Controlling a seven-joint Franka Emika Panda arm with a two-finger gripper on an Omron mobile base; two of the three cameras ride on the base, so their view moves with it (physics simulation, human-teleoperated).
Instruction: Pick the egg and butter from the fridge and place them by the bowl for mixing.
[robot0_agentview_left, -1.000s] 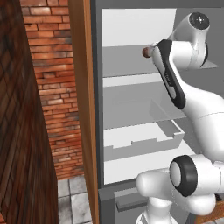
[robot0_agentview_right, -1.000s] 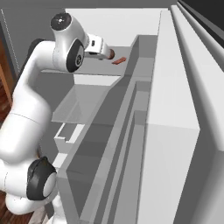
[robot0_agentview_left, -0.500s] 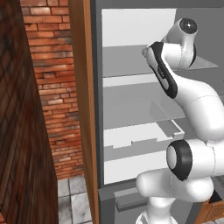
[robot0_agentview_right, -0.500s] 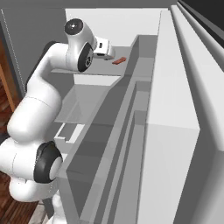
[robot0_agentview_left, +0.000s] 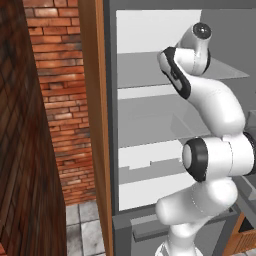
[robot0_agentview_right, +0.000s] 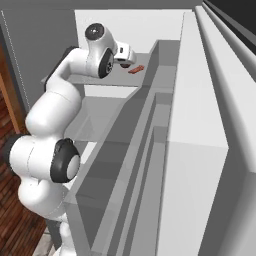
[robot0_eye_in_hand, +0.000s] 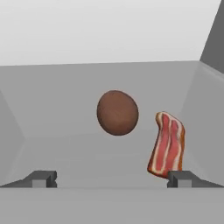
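While the arm reaches up into the open fridge in the left base view, a brick wall stands at nine o'clock beyond the wooden panel. From the right base view, a bacon strip lies on the top shelf at four o'clock of the wrist. Seen from the hand, the gripper has its fingers spread wide and empty; the egg sits at twelve o'clock, the bacon just beside it at three, nothing between them.
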